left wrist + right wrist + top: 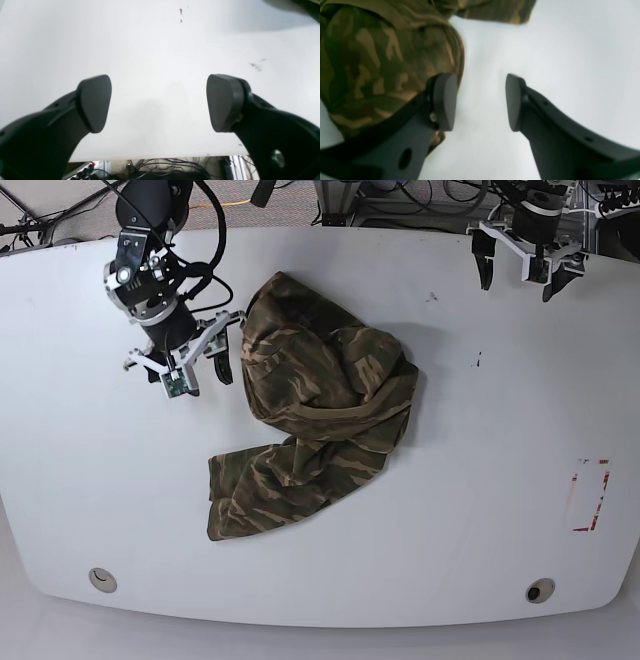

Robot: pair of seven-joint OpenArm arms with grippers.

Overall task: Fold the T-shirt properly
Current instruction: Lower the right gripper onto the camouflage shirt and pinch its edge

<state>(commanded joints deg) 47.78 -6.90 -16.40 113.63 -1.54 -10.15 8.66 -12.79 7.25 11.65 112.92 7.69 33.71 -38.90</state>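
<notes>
T-shirt [320, 400] lies crumpled mid-bench [480, 510], not yet flattened; right fingers [445, 100] spread and empty just beside its edge, likely lining up a grab, while left fingers [95, 102] hang spread and empty well apart.
</notes>
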